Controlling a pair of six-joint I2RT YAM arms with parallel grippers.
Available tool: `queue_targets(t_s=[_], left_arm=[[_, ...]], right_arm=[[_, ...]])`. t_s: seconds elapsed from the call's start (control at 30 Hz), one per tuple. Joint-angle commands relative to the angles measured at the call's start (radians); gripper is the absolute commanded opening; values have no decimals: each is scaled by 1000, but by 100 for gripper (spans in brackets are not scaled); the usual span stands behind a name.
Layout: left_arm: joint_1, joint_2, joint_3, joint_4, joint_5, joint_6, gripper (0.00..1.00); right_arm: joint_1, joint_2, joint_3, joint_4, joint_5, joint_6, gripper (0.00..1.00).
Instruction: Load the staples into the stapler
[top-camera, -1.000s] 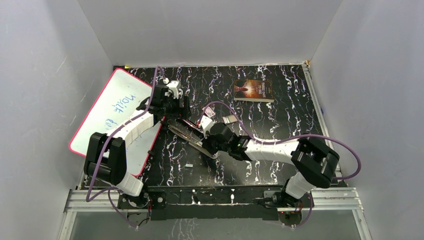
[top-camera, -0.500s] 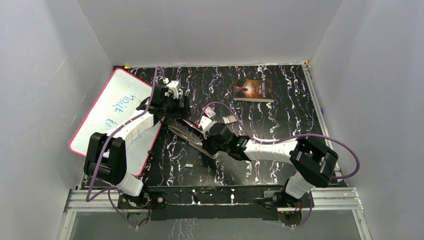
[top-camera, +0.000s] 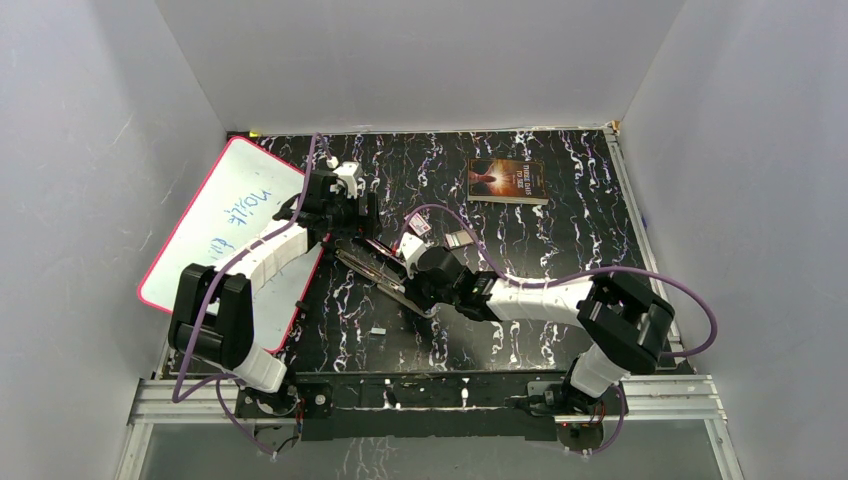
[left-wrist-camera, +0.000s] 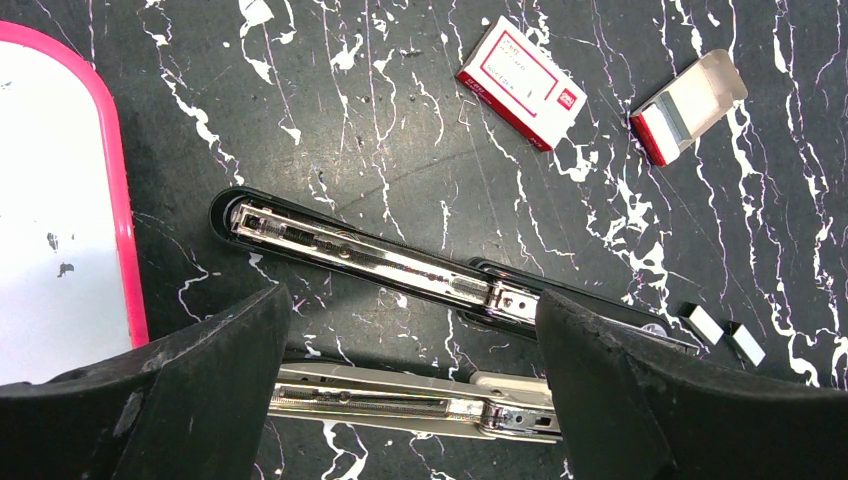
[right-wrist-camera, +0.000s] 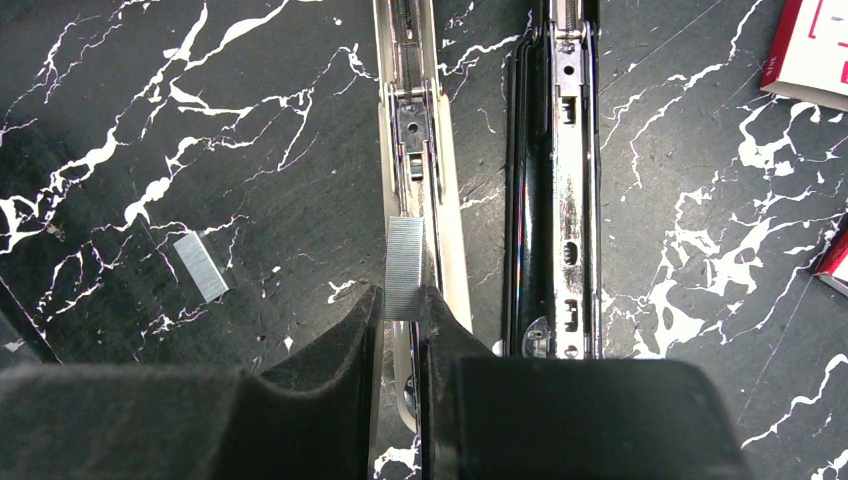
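Observation:
Two staplers lie open side by side, a beige stapler (right-wrist-camera: 441, 250) and a black stapler (right-wrist-camera: 555, 200), each with its metal channel facing up. My right gripper (right-wrist-camera: 403, 300) is shut on a short silvery strip of staples (right-wrist-camera: 405, 262), held over the near end of the beige stapler's channel. Another strip of staples (right-wrist-camera: 201, 266) lies loose to the left. My left gripper (left-wrist-camera: 410, 320) is open, its wide fingers (left-wrist-camera: 200, 390) standing over the two ends of the beige stapler (left-wrist-camera: 400, 400), with the black stapler (left-wrist-camera: 380, 258) just beyond. In the top view both grippers (top-camera: 345, 222) (top-camera: 415, 275) are near the staplers (top-camera: 385, 275), a little apart.
A closed red-and-white staple box (left-wrist-camera: 520, 82) and an opened one (left-wrist-camera: 688, 102) lie beyond the staplers, with two loose strips (left-wrist-camera: 706, 323) nearby. A pink-rimmed whiteboard (top-camera: 225, 215) sits at the left, a book (top-camera: 507, 181) at the back, and one small strip (top-camera: 378, 330) lies near the front.
The right arm has barely moved, with the strip still in its jaws. The left arm and the staplers have not moved.

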Motion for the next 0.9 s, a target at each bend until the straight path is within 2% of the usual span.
queue_targets(t_s=[0.0,0.87], left_arm=[[3,3,27,-19,6,14,91],[3,4,28,-22,5,17,91]], right_arm=[[5,11,42,22,4,10,0],[5,30,48,-14,18,20,0]])
